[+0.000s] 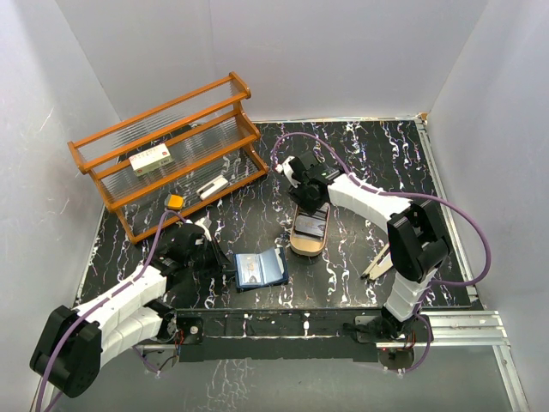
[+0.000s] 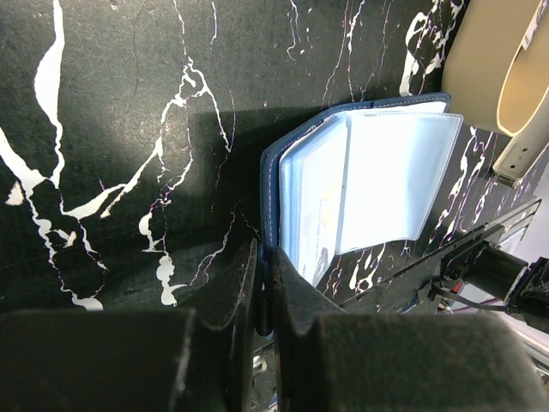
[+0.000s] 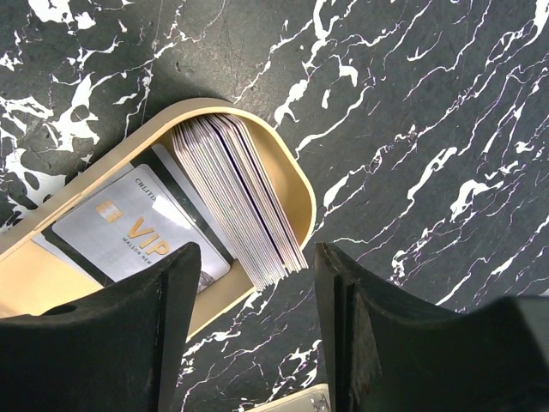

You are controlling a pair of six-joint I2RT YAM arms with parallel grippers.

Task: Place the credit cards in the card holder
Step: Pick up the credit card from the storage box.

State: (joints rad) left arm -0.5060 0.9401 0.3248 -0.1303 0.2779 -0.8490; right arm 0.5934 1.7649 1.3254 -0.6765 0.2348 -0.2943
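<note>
Left gripper pinches the card holder — right gripper spread wide over "VIP" card.

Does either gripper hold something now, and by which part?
The left gripper pinches the card holder by the near edge of its navy cover. The right gripper, open over the tray, holds nothing.

The card holder lies open and flat on the table, just below the middle of the top view. It has a dark navy cover and pale blue see-through sleeves fanned upward, and an edge of the cover is pinched in the left gripper. The credit cards sit in a tan oval tray at frame centre. Most stand on edge in a leaning stack, and a grey card marked VIP lies flat beside them.
</note>
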